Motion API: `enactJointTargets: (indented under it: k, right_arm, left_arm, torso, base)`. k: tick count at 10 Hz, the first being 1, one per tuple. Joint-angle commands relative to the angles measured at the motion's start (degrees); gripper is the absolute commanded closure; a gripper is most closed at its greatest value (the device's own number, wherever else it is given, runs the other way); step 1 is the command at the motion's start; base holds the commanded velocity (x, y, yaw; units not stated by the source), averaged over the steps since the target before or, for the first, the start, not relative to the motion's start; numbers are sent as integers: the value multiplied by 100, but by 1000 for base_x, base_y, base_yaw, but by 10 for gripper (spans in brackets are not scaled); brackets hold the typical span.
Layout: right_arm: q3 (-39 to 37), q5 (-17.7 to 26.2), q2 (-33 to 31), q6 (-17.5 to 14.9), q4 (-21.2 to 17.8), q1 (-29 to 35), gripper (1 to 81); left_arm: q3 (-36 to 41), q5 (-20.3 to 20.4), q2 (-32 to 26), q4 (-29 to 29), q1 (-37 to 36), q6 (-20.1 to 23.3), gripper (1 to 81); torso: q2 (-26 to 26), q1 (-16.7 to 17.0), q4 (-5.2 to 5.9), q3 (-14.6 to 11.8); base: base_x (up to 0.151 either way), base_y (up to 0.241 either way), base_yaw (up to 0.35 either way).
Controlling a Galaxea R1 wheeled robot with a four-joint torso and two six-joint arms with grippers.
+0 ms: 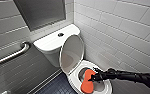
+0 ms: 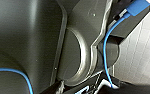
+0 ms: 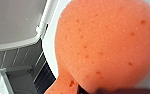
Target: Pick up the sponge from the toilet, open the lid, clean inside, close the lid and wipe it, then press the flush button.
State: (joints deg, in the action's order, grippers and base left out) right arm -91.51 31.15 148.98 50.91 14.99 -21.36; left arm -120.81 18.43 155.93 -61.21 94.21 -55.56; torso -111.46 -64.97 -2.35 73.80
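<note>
No writing, brand mark or number can be read anywhere. The toilet (image 1: 51, 41), its raised lid (image 1: 72, 53), the sponge (image 1: 87, 81) and the wall tiles (image 1: 121, 30) all show plain, unlettered faces.

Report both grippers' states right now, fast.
Left gripper: cannot be told.
Right gripper: closed, holding the orange-red soft rounded sponge at the bowl of the white ceramic toilet.
</note>
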Motion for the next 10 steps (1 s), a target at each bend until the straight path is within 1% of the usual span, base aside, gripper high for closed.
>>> enactJointTargets:
  k: [1, 2, 3, 4, 5, 6, 7, 8, 10]
  right_arm:
    - [-32, 172, 117, 33, -14, 794, 811]
    - [-32, 164, 126, 33, -23, 830, 811]
    - [-32, 94, 126, 42, -40, 864, 811]
    - [-23, 5, 126, 165, -49, 908, 811]
    - [-23, -491, 73, 444, -49, 900, 811]
    - [64, -1219, -32, 699, -58, 804, 811]
    - [117, -2233, -76, 894, -32, 567, 811]
    - [-136, -2719, 72, 973, -58, 452, 811]
    - [-603, -2807, 450, 982, -58, 373, 811]
  left_arm:
    - [110, -182, -53, -58, 234, -7, 10]
    - [110, -182, -53, -58, 234, -7, 10]
    - [110, -182, -53, -58, 234, -7, 10]
    - [110, -182, -44, -58, 234, -7, 10]
    - [110, -208, -44, -58, 234, -7, 10]
    - [110, -200, -53, -58, 234, -7, 10]
    - [102, -200, -61, -49, 243, -7, 10]
    - [66, -182, -53, -49, 252, -7, 10]
    - [13, -165, -53, -40, 278, -16, 10]
  torso:
    - [0, 0, 398, 0]
    - [0, 0, 532, 0]
    - [0, 0, 546, 0]
    - [0, 0, 604, 0]
    - [0, 0, 520, 0]
    - [0, 0, 586, 0]
    - [0, 0, 599, 0]
    - [2, 0, 596, 0]
    - [0, 0, 596, 0]
  base:
    - [0, 0, 0]
    - [0, 0, 0]
    - [0, 0, 0]
    - [0, 0, 0]
    - [0, 0, 0]
    - [0, 0, 0]
    - [0, 0, 0]
    - [0, 0, 0]
    - [0, 0, 0]
